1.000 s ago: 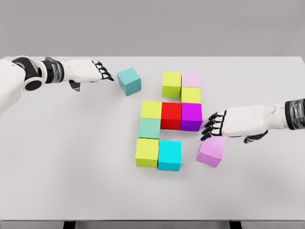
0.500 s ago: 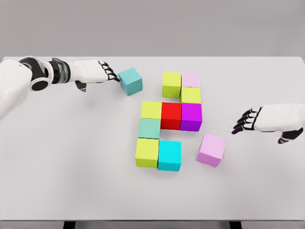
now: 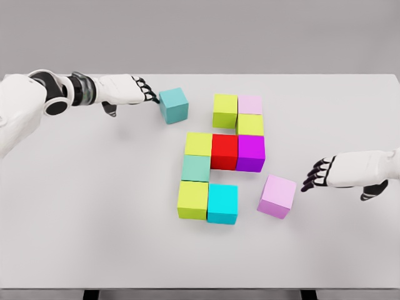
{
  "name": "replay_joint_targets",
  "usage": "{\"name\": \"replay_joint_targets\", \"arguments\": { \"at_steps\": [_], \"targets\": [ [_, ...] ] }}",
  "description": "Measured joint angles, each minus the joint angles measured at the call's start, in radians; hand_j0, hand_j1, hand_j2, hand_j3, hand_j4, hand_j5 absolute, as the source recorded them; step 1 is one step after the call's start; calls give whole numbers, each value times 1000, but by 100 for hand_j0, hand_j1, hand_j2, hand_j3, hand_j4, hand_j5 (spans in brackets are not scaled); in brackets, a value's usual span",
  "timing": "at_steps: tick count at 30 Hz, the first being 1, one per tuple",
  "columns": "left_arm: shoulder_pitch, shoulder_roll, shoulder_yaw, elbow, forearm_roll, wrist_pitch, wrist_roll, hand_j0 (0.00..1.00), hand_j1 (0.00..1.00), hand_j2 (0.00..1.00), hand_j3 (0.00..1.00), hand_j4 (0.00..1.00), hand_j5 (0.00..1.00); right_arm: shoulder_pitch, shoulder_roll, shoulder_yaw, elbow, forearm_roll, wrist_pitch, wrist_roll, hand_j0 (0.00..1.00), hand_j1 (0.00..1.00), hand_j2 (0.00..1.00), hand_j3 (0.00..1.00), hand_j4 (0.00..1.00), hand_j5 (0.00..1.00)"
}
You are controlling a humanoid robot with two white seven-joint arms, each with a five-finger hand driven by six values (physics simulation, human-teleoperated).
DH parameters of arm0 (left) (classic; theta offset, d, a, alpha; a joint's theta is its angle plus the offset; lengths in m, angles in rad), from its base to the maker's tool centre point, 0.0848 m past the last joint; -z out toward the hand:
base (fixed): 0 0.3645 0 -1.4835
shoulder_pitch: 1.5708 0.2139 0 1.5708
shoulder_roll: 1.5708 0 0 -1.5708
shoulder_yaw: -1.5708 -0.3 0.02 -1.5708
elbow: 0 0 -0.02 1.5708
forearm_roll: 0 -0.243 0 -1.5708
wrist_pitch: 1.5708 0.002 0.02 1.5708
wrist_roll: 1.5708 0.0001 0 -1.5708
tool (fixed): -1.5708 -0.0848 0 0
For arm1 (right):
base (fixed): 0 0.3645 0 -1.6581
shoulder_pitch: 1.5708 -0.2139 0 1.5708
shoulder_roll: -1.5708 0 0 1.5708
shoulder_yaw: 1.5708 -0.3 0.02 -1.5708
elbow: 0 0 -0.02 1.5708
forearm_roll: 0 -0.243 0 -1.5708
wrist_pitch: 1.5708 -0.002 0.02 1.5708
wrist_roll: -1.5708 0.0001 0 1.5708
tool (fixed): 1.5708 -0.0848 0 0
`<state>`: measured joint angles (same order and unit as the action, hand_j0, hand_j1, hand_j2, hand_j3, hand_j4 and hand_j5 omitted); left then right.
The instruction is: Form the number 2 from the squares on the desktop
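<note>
- The left hand (image 3: pixel 128 91) reaches in from the upper left, arm stretched out level; its dark fingertips (image 3: pixel 150 98) touch the left face of the teal cube (image 3: pixel 174 104), fingers loosely extended, gripping nothing.
- The right hand (image 3: pixel 337 172) hovers low at the right edge, palm down, fingers relaxed and empty, just beside the lilac cube (image 3: pixel 277 195) but apart from it.
- On the white surface (image 3: pixel 94 206) the joined cubes sit mid-table: yellow-green (image 3: pixel 225 110) and pale pink (image 3: pixel 250 104) on top, red (image 3: pixel 224 151) and magenta (image 3: pixel 250 152) in the middle row, cyan (image 3: pixel 222 203) at the bottom.
- The lilac cube lies tilted, right of the cyan one, with a gap between.
</note>
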<state>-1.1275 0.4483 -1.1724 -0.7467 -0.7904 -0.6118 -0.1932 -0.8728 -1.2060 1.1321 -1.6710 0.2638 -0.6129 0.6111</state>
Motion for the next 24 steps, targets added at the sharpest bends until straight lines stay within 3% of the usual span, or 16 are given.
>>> {"name": "replay_joint_targets", "arguments": {
  "at_steps": [11,24],
  "targets": [
    [-15,-46,8,69,0,0,0,100,100,100,100,100,100,0,23,2,2,12,0,0,99,99,99,99,99,99],
    [-18,-78,21,81,0,0,0,100,100,100,100,100,100,0,63,2,-2,15,0,0,99,99,99,99,99,99]
  ]
}}
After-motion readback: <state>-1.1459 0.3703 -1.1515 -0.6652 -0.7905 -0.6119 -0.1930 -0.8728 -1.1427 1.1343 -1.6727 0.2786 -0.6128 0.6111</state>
